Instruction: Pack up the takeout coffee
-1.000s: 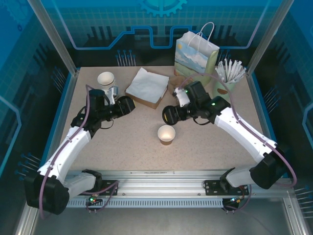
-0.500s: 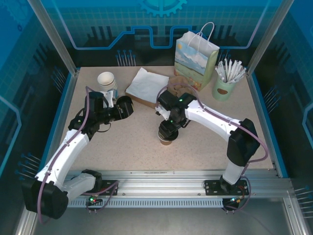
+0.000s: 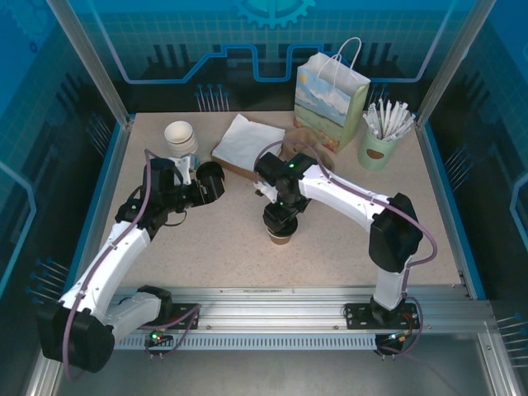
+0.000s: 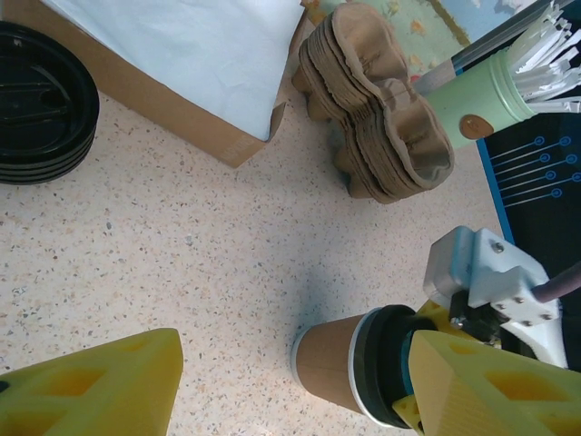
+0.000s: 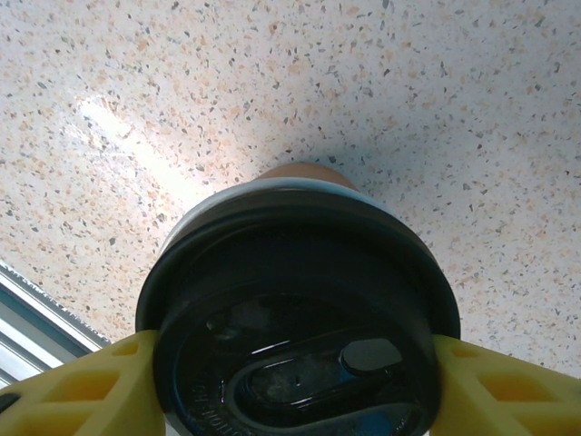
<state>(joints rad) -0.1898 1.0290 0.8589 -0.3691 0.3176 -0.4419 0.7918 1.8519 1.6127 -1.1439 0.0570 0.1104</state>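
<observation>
Near the middle of the surface (image 3: 206, 239): the takeout coffee (image 4: 329, 365) stands upright, well apart from the gift bag (image 3: 330, 87).
Right hand (image 3: 280, 218): clamped across its black lid (image 5: 300, 300).
Left hand (image 3: 208, 179): fingers apart, empty.
Handling: we judge the paper wall light and crushable; we would hold at the stiffer rim.

A speckled beige tabletop (image 3: 214, 247) spreads beneath the right pincer (image 3: 279, 227), with blue circuit-patterned panels (image 3: 206, 41) beyond it, an aluminium post (image 3: 87, 58) far left, and a metal rail (image 3: 272, 297) nearer.
</observation>
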